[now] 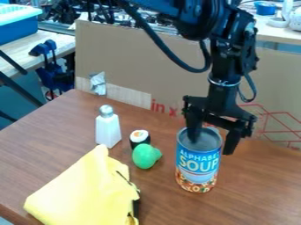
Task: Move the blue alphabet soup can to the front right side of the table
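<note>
- On the left we saw a yellow cloth [79,186], all bumpy, on the wooden tabletop [264,180]. We thought a loose fold could get snagged if something swept low across it.
- Next we saw a white bottle [108,130] with a silver top, standing up tall and thin. A bump from the side could knock it over, because it looked easy to tip.
- Just right of the bottle we saw a little sushi roll [139,137], and the round green toy [145,156] was close in front of it. We thought the green toy could roll off if it got pushed, and it could shove the sushi roll too.
- Then came the soup can [198,160], upright on the tabletop, right of the green toy. If it got pushed up high near its top, it could tip over, maybe onto the green toy.
- The fingers [233,139] were wide apart. One was at the can's top and the other hung by its right side. We could not tell if they touched it. If they shut crooked, they might pinch just the edge, and the can could twist or slip.
</note>
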Available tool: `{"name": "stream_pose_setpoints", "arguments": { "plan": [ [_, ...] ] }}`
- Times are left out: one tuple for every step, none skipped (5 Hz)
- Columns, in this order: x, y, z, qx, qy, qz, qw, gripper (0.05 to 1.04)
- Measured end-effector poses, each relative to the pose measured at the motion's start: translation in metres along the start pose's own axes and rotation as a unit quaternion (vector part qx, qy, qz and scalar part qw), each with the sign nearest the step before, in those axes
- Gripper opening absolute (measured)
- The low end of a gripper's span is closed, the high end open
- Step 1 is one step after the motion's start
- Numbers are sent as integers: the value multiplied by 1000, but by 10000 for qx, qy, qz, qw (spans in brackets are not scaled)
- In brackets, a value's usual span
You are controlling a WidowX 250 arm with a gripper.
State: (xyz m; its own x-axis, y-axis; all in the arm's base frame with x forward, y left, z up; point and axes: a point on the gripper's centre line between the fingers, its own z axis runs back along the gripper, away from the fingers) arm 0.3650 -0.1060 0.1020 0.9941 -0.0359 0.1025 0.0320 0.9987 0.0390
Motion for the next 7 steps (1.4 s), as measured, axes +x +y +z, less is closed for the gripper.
{"name": "stream_pose_setpoints", "arguments": {
  "plan": [
    [-17, -2, -2, -114, 220, 114, 9996, 1001],
    [-43, -13, -7, -618, 539, 456, 9956, 1001],
    [-55, -29, -6, -1074, 888, 701, 9878, 1001],
    [-74, -50, -3, -1089, 1238, 615, 9844, 1001],
    [-94, -73, 0, -1036, 1543, 342, 9820, 1001],
    [-118, -90, 2, -854, 1901, -21, 9780, 1001],
    [-149, -99, 7, -448, 2252, -317, 9728, 1001]
  ]
}}
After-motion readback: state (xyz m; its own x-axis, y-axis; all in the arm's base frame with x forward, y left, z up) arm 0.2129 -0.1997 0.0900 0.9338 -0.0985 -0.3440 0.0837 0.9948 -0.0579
